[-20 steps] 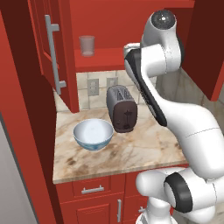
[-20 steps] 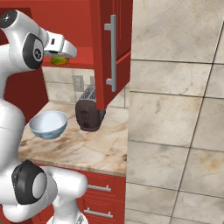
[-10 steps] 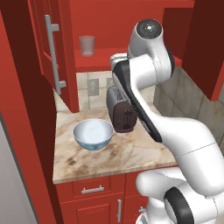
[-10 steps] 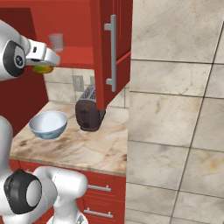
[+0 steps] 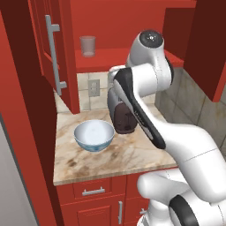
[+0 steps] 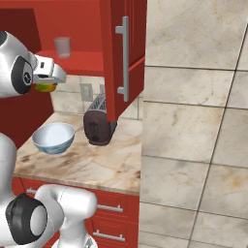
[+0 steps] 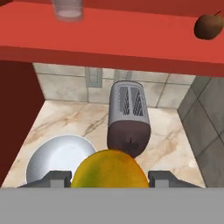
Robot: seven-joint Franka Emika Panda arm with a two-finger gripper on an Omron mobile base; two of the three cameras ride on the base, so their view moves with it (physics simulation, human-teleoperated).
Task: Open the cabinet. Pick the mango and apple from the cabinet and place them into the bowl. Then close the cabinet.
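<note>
Claw (image 7: 109, 177) is closed on the mango (image 7: 109, 175), fruit seated between both tips; in the right base view the yellow-green fruit sits under the white hand, above and to the 11 o'clock of the bowl (image 6: 53, 138).

Status, near to far (hand view):

1. Mango: gripped, airborne, clear of the shelf. Not yet in bowl.
2. Bowl: on the counter (image 5: 128, 159), at approx. 10 o'clock of the mango in the hand view, partly hidden by it. Interior reads whitish and holds no fruit as far as visible.
3. Toaster (image 7: 127, 116): just beside the bowl, at 12 o'clock of the mango. Not a task item; treat as obstacle during descent.
4. Cabinet (image 5: 55, 66): both doors stand open, shelf exposed. Step 1 (open) judged complete.
5. Apple (image 7: 208, 25): on the red shelf, at approx. 1 o'clock, well apart from the claw. Not picked.
6. Glass cup (image 7: 68, 8): on the same shelf at approx. 11 o'clock, well apart from the apple. No action req'd.

Remaining, by judgement:

- Shift mango over bowl centre, lower, release.
- Return to shelf, grasp apple, transfer to bowl.
- Shut both cabinet doors.

Est. progress: under half. One of two fruits in transit; closing step untouched.
</note>
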